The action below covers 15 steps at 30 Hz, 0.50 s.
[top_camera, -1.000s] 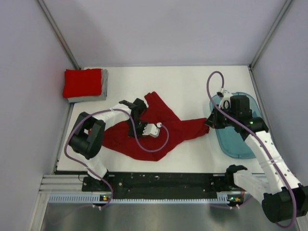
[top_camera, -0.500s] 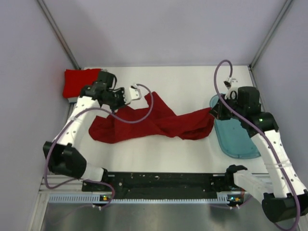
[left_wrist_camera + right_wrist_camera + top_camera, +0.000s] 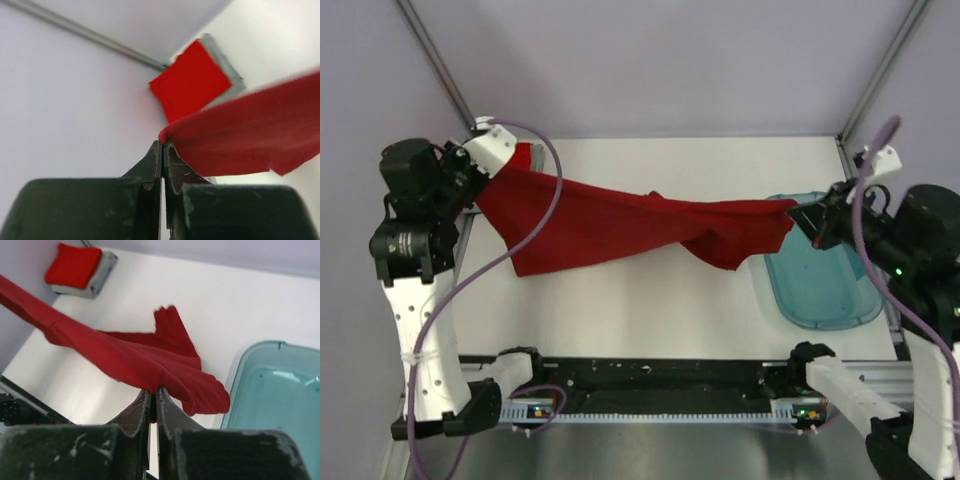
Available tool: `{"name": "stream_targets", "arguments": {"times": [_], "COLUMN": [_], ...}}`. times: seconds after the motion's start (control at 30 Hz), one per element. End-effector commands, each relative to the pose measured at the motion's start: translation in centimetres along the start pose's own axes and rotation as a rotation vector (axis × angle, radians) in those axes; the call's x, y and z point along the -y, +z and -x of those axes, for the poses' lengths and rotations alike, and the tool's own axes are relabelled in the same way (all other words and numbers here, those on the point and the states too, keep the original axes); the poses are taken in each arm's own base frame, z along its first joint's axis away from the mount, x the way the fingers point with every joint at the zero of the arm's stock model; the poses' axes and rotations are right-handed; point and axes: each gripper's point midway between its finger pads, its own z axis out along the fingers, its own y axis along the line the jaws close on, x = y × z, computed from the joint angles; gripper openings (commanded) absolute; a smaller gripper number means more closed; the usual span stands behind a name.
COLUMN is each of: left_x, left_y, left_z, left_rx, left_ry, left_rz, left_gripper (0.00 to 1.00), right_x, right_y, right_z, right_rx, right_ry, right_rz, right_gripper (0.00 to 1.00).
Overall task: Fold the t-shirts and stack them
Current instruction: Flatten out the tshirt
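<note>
Currently, the left gripper (image 3: 163, 145) is pinched together on one edge of the dark red shirt (image 3: 240, 135); the cloth leaves directly at its tips and runs off to one side. The right gripper (image 3: 153, 390) is clamped in the same way on the opposite edge, and the shirt fans out ahead of its tips. The shirt hangs stretched between the two grippers, raised off the table (image 3: 670, 320) at both ends, with a twisted fold nearer the right gripper.

Progress: two shirts appear finished. Beyond the left gripper's tips, the bright red shirt (image 3: 192, 80) lies folded on top of the grey shirt (image 3: 227, 67). The dark red shirt is not yet folded (it is only being spread, by the look of it). Laying it flat, folding it and adding it to the stack are left.

View differences: the top camera shows the full span, the twist, and the teal tub (image 3: 820, 285) just beside the right gripper, but the left arm and cloth cover most of the stack. Both wrist cameras show the stack plainly. Only they show the jaws closed on cloth.
</note>
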Motion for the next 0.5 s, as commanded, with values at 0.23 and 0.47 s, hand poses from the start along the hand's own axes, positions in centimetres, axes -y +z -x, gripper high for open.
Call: {"name": "stream_targets", "arguments": {"times": [0.23,0.47], "left_x": [-4.8,4.2], "left_y": [-2.4,4.5], "left_z": [-0.7,-2.2], "left_rx": [-0.047,0.047], "left_ry": [-0.114,-0.221], "left_rz": [0.244,-0.103], "left_gripper": [0.0,0.0], "right_x": [-3.3,3.1], "right_y": [3.7,17.3], "right_z": [-1.9,-12.0], "right_rx": [-0.092,-0.3], "right_ry": [0.126,0.296], "right_rz": [0.258,0.138], "right_gripper": [0.0,0.0]}}
